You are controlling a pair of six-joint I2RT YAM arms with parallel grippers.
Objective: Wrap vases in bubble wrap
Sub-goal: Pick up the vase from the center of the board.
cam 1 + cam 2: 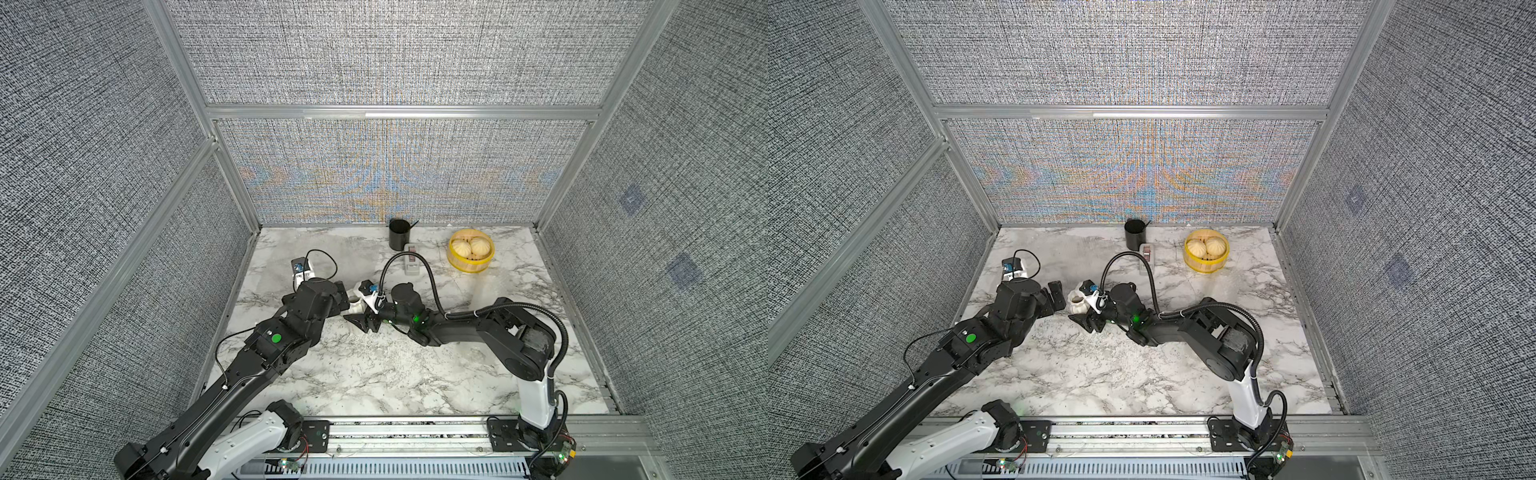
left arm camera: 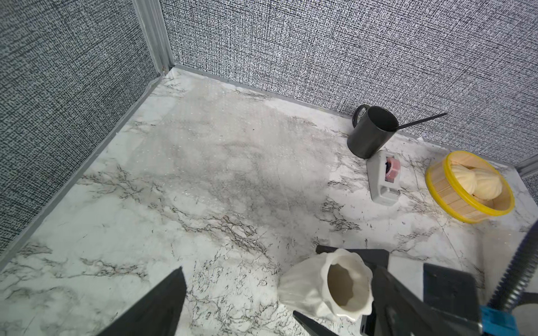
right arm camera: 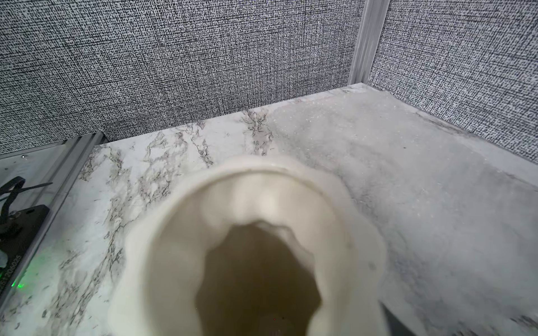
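1. Presently the short vase (image 1: 1077, 302) sits between the parted fingers of the right gripper (image 1: 1084, 311); whether they clamp it cannot be told
2. Left gripper (image 1: 1057, 298) wide open, empty, just beside the vase
3. Bubble wrap (image 2: 221, 139) lies flat beyond; mug (image 2: 371, 131), tape dispenser (image 2: 382, 180) and bun basket (image 2: 436, 200) stand well apart

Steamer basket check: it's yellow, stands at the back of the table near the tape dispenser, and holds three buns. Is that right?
Not quite. The steamer basket holds two buns, not three, as both top views show. The rest stands: it is yellow and stands at the back of the table near the tape dispenser.
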